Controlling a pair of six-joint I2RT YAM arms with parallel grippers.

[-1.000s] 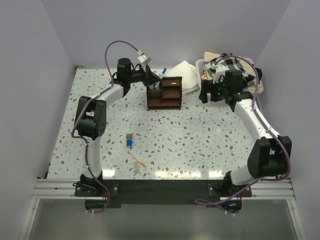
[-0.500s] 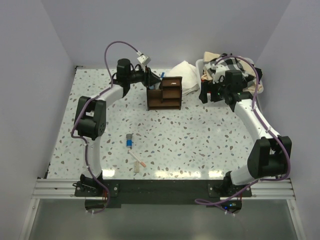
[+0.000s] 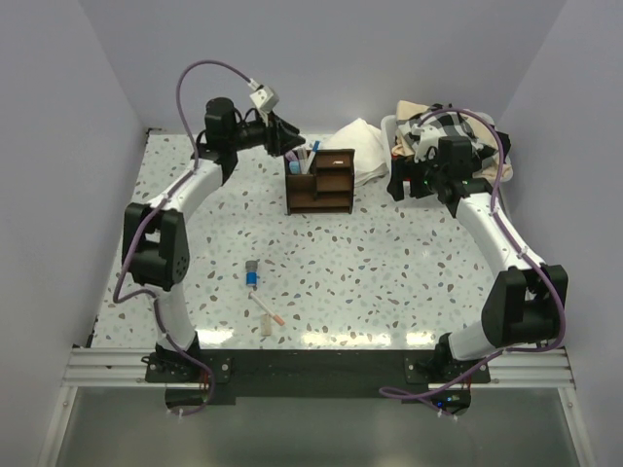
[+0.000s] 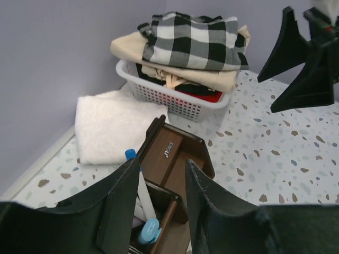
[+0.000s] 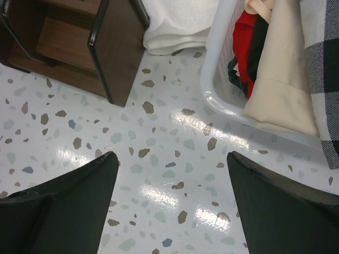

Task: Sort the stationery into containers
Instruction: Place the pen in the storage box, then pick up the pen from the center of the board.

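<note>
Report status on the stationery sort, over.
Left fingers open, empty, above organizer; right fingers open, empty, beside basket. Pens in organizer; three pieces loose on table. No obstruction seen.

Looks like a robotics lab test cell, not a real room. Plain lavender walls box in a speckled terrazzo desk. Two robot arms are bolted to an aluminium rail, with purple cables looping off them. The laundry basket, folded towel and wooden organizer read as staged props.
</note>
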